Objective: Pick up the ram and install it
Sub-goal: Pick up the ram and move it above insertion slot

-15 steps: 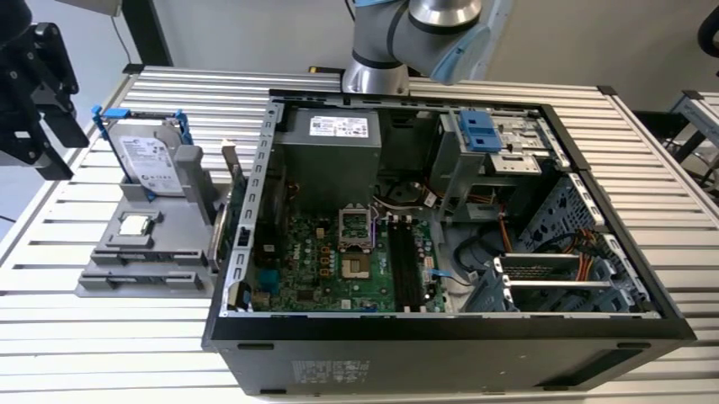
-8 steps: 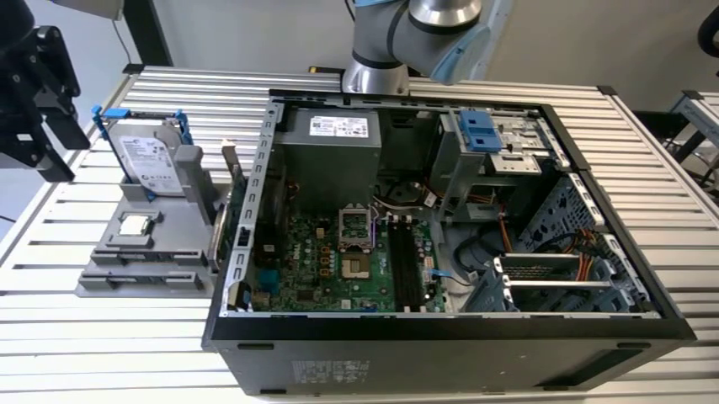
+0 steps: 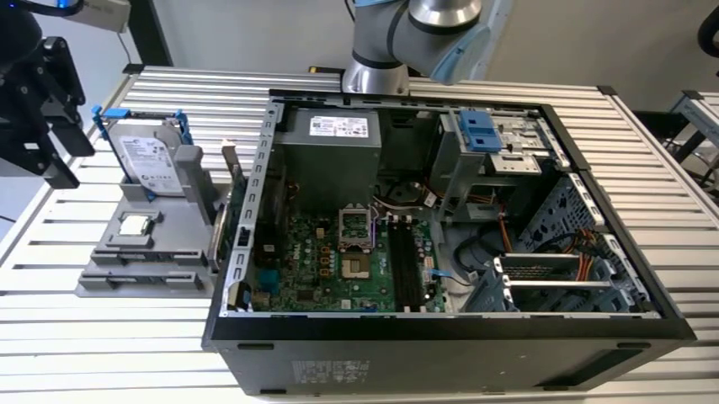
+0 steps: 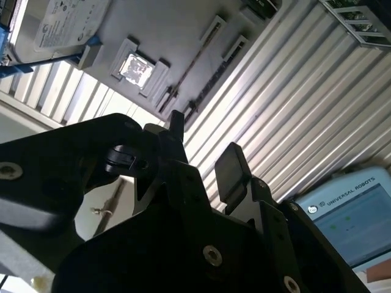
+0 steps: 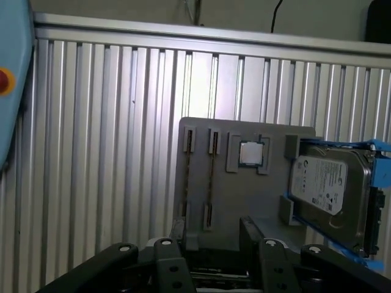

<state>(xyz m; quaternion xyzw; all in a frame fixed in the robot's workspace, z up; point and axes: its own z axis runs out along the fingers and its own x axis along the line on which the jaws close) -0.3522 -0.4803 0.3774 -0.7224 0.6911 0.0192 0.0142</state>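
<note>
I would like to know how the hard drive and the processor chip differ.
The hard drive is large, oblong and stands on edge; the processor chip is small, square and lies flat in a recess. Both are silver and sit on the grey holder.

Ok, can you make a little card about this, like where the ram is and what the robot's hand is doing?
end effector: open, holding nothing, facing the gray holder without touching it
ram: on edge in a holder slot, not picked up yet
processor chip: in the holder, between ram and hard drive
hard drive: silver, blue rails, in the same holder
computer case: open, beside the holder
</note>
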